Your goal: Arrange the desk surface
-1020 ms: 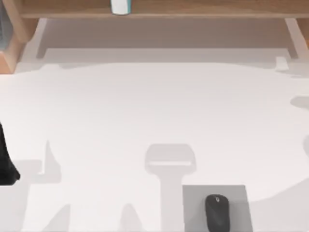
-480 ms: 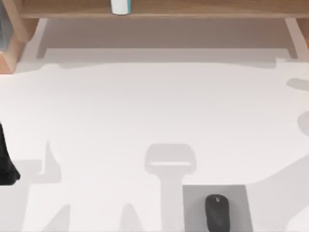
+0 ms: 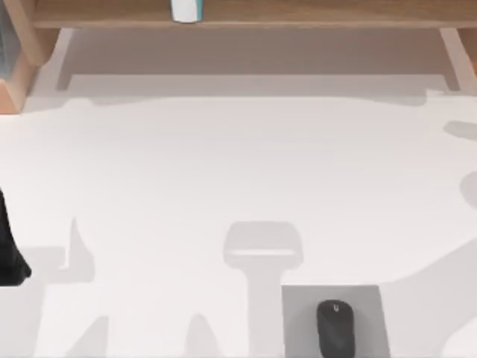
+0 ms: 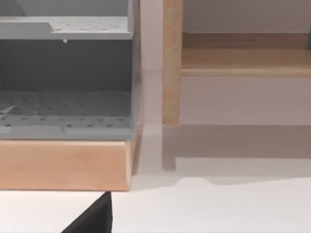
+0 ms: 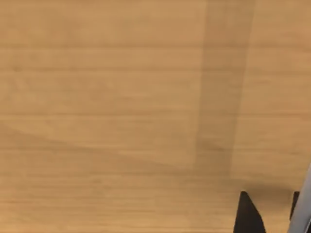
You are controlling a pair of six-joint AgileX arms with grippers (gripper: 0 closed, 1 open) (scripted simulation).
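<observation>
The desk surface (image 3: 223, 171) is a broad white tabletop with only arm shadows across its middle. A black mouse (image 3: 335, 328) lies on a small grey pad (image 3: 294, 321) at the front, right of centre. My left arm (image 3: 9, 250) is a dark shape at the desk's left edge. My left gripper (image 4: 92, 221) hangs low over the white top, facing a grey organiser. My right gripper (image 5: 269, 213) is close against a light-wood board (image 5: 121, 107).
A light-wood shelf board (image 3: 298, 13) spans the back, carrying a white and teal cup (image 3: 186, 10). Its wooden leg (image 4: 171, 63) stands beside a grey perforated organiser (image 4: 63, 77) on a wooden base (image 4: 63, 165) at the back left.
The shadows at the desk's right edge have shifted, so the right arm has moved out there. The mouse, the pad, the cup and the left arm stay where they were.
</observation>
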